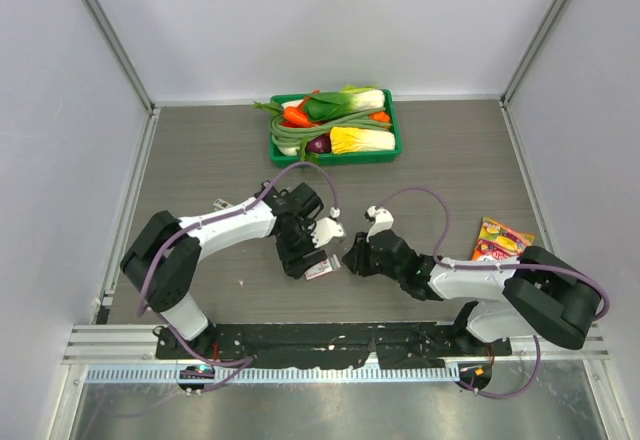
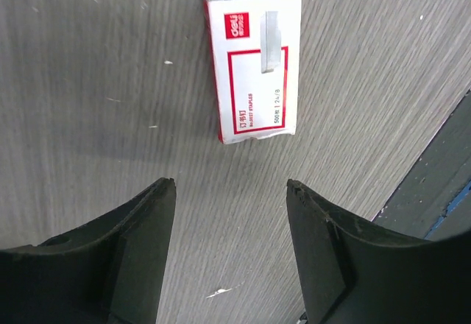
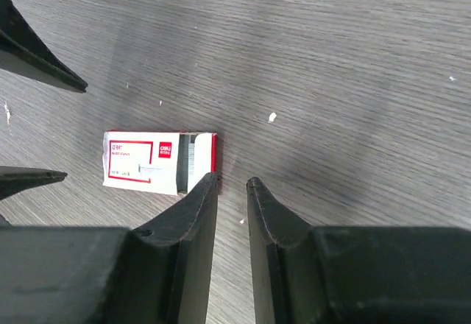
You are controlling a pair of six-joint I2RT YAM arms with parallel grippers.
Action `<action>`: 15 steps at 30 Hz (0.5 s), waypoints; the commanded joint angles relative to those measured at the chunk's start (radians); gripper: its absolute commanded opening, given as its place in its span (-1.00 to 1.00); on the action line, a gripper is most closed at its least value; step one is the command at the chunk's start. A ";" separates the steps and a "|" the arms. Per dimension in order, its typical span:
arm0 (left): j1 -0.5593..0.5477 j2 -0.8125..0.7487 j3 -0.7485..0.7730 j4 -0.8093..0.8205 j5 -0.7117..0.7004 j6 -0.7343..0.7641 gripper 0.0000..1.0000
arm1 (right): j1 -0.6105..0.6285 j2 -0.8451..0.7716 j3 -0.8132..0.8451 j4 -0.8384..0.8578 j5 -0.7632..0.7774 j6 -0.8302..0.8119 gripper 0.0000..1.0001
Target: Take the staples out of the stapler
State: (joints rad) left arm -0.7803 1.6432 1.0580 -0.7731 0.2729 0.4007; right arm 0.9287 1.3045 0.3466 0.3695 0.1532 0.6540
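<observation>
Left end effector (image 2: pixel 229 184) gapes, right end effector (image 3: pixel 233 179) barely parted, both empty; box (image 2: pixel 254 66) reads "deli".

The top camera is looking down over the whole table (image 1: pixel 200 160) from behind; both wrist cameras are facing down, close, sharing the box (image 2: pixel 254 66).

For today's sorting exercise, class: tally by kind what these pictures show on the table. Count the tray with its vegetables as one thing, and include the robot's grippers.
staple box: 1
green tray of vegetables: 1
snack packet: 1
whitish item behind the left arm: 1
grippers: 2, the left gripper and the right gripper
Total: 6
</observation>
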 commanded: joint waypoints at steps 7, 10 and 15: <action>0.004 0.035 -0.030 0.120 -0.015 0.012 0.28 | -0.013 0.082 0.020 0.128 -0.106 0.018 -0.53; 0.004 0.043 -0.027 0.126 -0.009 0.007 0.28 | -0.013 0.096 0.022 0.134 -0.115 0.019 -0.55; 0.006 0.052 -0.029 0.130 -0.004 0.006 0.27 | -0.013 0.096 0.022 0.134 -0.115 0.021 -0.56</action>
State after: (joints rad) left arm -0.7788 1.6844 1.0279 -0.6792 0.2611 0.4011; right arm 0.9176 1.3972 0.3481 0.4568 0.0505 0.6621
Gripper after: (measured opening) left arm 0.639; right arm 0.224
